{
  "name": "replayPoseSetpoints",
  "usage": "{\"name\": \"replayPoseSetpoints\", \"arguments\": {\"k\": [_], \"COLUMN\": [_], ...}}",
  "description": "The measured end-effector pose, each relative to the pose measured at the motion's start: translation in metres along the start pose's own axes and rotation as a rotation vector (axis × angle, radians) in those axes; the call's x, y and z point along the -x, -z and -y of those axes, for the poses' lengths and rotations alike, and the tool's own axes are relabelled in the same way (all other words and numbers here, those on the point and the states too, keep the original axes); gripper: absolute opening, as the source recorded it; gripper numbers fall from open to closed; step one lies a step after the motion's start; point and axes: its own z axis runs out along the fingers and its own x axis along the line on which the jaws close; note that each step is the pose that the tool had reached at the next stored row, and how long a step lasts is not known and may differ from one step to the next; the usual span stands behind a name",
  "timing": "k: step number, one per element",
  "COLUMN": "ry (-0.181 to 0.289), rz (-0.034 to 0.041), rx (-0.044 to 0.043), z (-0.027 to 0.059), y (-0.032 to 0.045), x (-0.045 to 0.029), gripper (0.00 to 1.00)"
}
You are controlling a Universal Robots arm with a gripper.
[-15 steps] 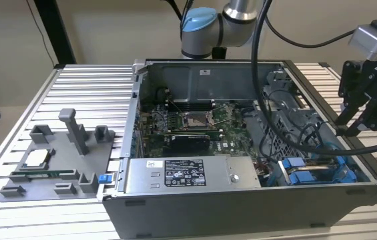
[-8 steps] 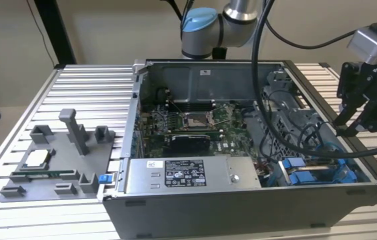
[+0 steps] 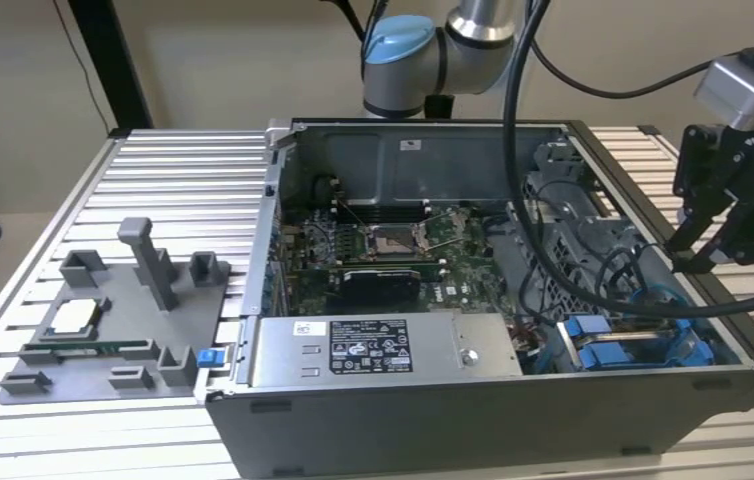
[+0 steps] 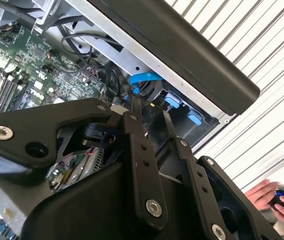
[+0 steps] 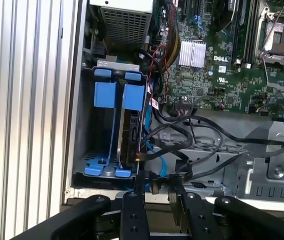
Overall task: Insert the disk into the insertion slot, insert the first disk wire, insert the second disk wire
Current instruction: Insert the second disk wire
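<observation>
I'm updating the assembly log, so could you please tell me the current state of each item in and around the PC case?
PC case, open, side panel off.
disk, seated on edge in the insertion slot.
insertion slot, occupied by the disk.
blue cable, draped beside the disk; plugged or not, cannot tell.
CPU socket, uncovered.
claw, hovering above the case's rim near the slot.

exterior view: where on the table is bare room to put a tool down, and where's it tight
Free: the ribbed table top behind the grey fixture plate, on the exterior view's left of the PC case. A narrower bare strip runs along the case's other side, near the gripper. Crowded: the fixture plate's holders, and the insertion slot corner, full of black cables.
</observation>
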Motion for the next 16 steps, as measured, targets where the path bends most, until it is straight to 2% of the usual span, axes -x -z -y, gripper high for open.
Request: {"name": "replayPoseSetpoints", "arguments": {"k": [2, 16], "ry": [0.000, -0.002], "rz": [0.0019, 0.0021], "rx": [-0.0002, -0.0001], "z": [0.0000, -0.0002], "y": [0.0002, -0.0014], "x": [0.0000, -0.0013], "gripper": [1.00, 1.00]}}
